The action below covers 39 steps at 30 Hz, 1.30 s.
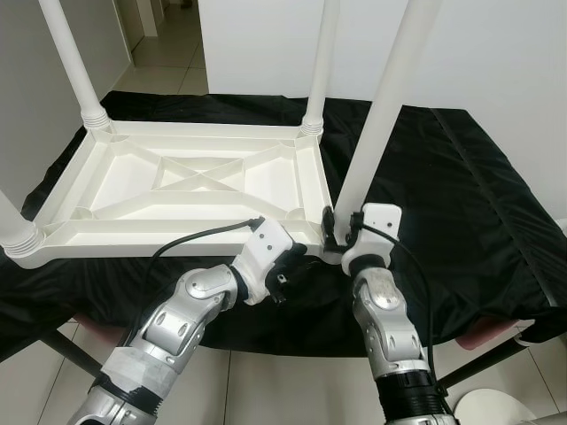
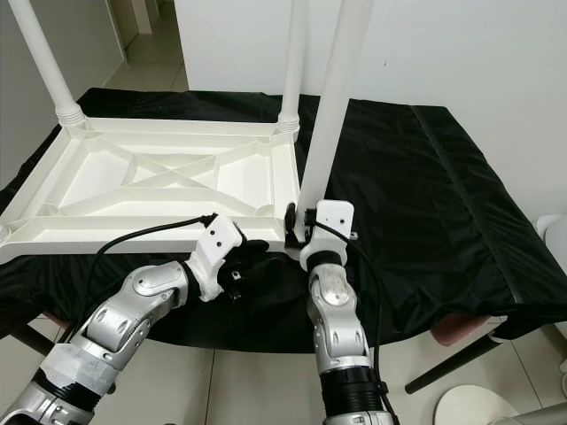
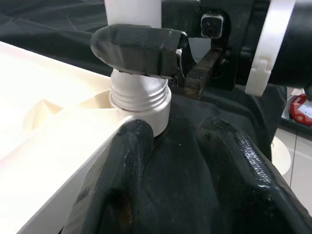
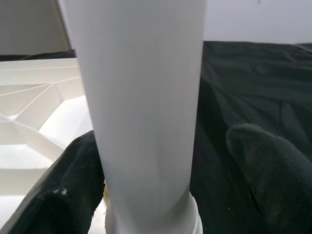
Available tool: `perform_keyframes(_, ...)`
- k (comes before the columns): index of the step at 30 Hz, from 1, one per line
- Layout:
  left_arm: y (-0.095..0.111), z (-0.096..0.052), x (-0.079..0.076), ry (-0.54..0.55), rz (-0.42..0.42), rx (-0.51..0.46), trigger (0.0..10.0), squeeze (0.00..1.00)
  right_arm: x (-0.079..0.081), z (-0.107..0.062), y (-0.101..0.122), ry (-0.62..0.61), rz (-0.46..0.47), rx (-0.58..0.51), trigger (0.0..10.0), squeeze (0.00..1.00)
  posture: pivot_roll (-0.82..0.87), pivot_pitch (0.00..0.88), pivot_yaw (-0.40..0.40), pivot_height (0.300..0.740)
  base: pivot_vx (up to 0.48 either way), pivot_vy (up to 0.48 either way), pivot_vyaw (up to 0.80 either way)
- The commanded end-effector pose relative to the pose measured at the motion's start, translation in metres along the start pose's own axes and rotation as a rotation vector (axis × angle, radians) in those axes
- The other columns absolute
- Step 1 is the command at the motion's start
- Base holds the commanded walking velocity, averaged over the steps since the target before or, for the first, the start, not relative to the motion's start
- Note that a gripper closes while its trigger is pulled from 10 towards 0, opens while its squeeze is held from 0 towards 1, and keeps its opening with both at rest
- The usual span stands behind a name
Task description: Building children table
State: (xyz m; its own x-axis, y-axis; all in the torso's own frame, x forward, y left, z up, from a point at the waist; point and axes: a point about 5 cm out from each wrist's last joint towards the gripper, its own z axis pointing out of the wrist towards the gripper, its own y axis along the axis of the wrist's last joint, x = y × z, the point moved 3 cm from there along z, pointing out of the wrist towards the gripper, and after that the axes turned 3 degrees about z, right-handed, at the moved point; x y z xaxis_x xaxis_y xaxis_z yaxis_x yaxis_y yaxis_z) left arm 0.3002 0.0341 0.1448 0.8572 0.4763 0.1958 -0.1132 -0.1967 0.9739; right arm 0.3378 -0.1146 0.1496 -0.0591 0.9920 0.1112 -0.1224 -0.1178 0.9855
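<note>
A white children's table top (image 1: 159, 232) lies upside down on a black cloth (image 1: 443, 195). Three white legs stand in its far left (image 1: 71, 62), far right (image 1: 321, 62) and near left (image 1: 13, 221) corners. A fourth leg (image 1: 381, 115) rises from the near right corner. My right gripper (image 1: 341, 228) stands open around this leg's base; one finger (image 4: 63, 195) touches the leg (image 4: 146, 107), the other (image 4: 273, 165) stays apart. My left gripper (image 1: 297, 266) is open at the same corner, one finger (image 3: 117, 180) against the frame edge below the ribbed collar (image 3: 139, 92), cloth between its fingers.
The cloth-covered surface ends just in front of my arms, with tiled floor (image 1: 266, 390) below. A white wall (image 1: 496, 53) stands behind, and a doorway opens at the back left (image 1: 159, 35). A pink edge (image 1: 496, 332) shows under the cloth at the right.
</note>
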Motion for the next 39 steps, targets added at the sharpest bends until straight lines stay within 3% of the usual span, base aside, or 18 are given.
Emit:
perform_keyframes(1, -0.001, -0.001, -0.004, -0.067, 0.001, -0.003, 10.0, 0.0, 0.0, -0.001, -0.004, 0.018, 0.01, 0.013, 10.0, 0.0, -0.01, 0.048, -0.017, 0.74, 0.0, 0.0, 0.0)
perform_keyframes(5, -0.002, 0.001, -0.004, -0.062, -0.01, -0.002, 10.0, 0.0, -0.007, 0.002, -0.002, 0.067, -0.011, 0.003, 10.0, 0.0, -0.01, 0.042, -0.017, 0.74, 0.0, 0.0, 0.0)
perform_keyframes(9, -0.005, 0.004, 0.005, 0.004, -0.014, -0.013, 10.0, 0.0, -0.016, 0.015, 0.0, 0.207, -0.067, 0.003, 10.0, 0.0, -0.01, 0.036, -0.02, 0.74, 0.0, 0.0, 0.0)
perform_keyframes(12, -0.004, 0.005, 0.007, 0.024, -0.01, -0.019, 10.0, 0.0, -0.016, 0.018, 0.0, 0.254, -0.067, 0.009, 10.0, 0.0, -0.01, 0.035, -0.022, 0.74, 0.0, 0.0, 0.0)
perform_keyframes(15, -0.011, 0.008, 0.012, 0.061, -0.045, -0.021, 10.0, 0.0, -0.009, 0.023, -0.005, 0.427, -0.085, 0.032, 10.0, 0.0, 0.0, 0.032, -0.024, 0.74, 0.0, 0.0, 0.0)
perform_keyframes(24, -0.012, 0.008, 0.008, 0.054, -0.034, -0.028, 10.0, 0.0, -0.012, 0.032, -0.007, 0.572, -0.134, 0.064, 10.0, 0.0, 0.01, 0.031, -0.023, 0.74, 0.0, 0.0, 0.0)
perform_keyframes(25, -0.012, 0.008, 0.008, 0.05, -0.029, -0.026, 10.0, 0.0, -0.015, 0.034, -0.007, 0.578, -0.14, 0.069, 7.6, 0.0, 0.01, 0.031, -0.022, 0.74, 0.0, 0.0, 0.0)
perform_keyframes(26, -0.012, 0.008, 0.008, 0.05, -0.029, -0.026, 10.0, 0.0, -0.015, 0.034, -0.007, 0.578, -0.14, 0.069, 7.6, 0.0, 0.01, 0.031, -0.022, 0.74, 0.0, 0.0, 0.0)
perform_keyframes(27, -0.013, 0.008, 0.008, 0.047, -0.024, -0.026, 10.0, 0.0, -0.017, 0.036, -0.007, 0.592, -0.144, 0.074, 4.0, 0.0, 0.01, 0.029, -0.022, 0.74, 0.0, 0.0, 0.0)
perform_keyframes(28, -0.013, 0.008, 0.008, 0.047, -0.024, -0.026, 10.0, 0.0, -0.017, 0.036, -0.007, 0.592, -0.144, 0.074, 4.0, 0.0, 0.01, 0.029, -0.022, 0.74, 0.0, 0.0, 0.0)
perform_keyframes(29, -0.013, 0.008, 0.008, 0.045, -0.021, -0.027, 10.0, 0.0, -0.02, 0.038, -0.007, 0.599, -0.156, 0.079, 1.6, 0.0, 0.01, 0.028, -0.02, 0.74, 0.0, 0.0, 0.0)
perform_keyframes(30, -0.013, 0.008, 0.008, 0.045, -0.021, -0.027, 10.0, 0.0, -0.02, 0.038, -0.007, 0.599, -0.156, 0.079, 1.6, 0.0, 0.01, 0.028, -0.02, 0.74, 0.0, 0.0, 0.0)
perform_keyframes(31, -0.013, 0.008, 0.009, 0.044, -0.02, -0.027, 10.0, 0.0, -0.021, 0.039, -0.007, 0.602, -0.164, 0.082, 0.4, 0.0, 0.01, 0.028, -0.02, 0.74, 0.0, 0.0, 0.0)
perform_keyframes(33, -0.013, 0.009, 0.009, 0.04, -0.016, -0.029, 10.0, 0.0, -0.021, 0.039, -0.009, 0.617, -0.169, 0.093, 0.0, 0.0, 0.01, 0.022, -0.017, 0.74, 0.0, 0.0, 0.0)
perform_keyframes(39, -0.012, 0.011, 0.006, 0.026, -0.006, -0.03, 10.0, 0.0, -0.023, 0.038, -0.015, 0.639, -0.163, 0.112, 0.0, 0.0, 0.0, 0.014, -0.015, 0.74, 0.0, 0.0, 0.0)
